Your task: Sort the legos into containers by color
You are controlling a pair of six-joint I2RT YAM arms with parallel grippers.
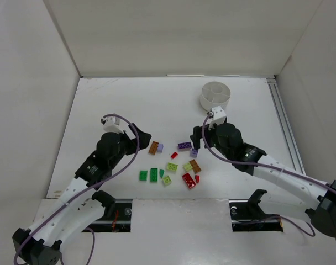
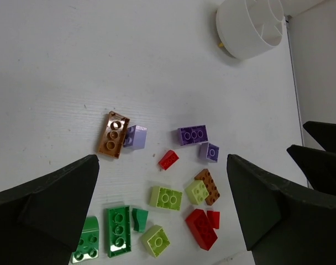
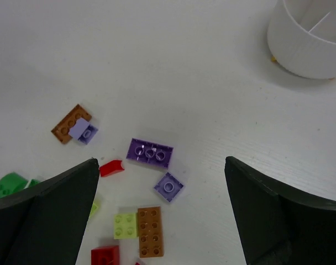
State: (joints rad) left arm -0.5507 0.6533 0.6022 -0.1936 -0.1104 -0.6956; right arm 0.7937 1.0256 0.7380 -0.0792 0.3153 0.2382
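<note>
Sorting not begun — small studded plastic bricks (image 1: 171, 165), mixed colours, loose between left gripper (image 2: 162, 163) and right gripper (image 3: 161, 161), both spread wide, empty; round white divided plastic dish (image 1: 215, 105) well apart. Next, likely — lower onto one brick, pinch.

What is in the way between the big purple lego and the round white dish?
Nothing visible. In the right wrist view, only bare table lies between the purple lego and the dish.
</note>
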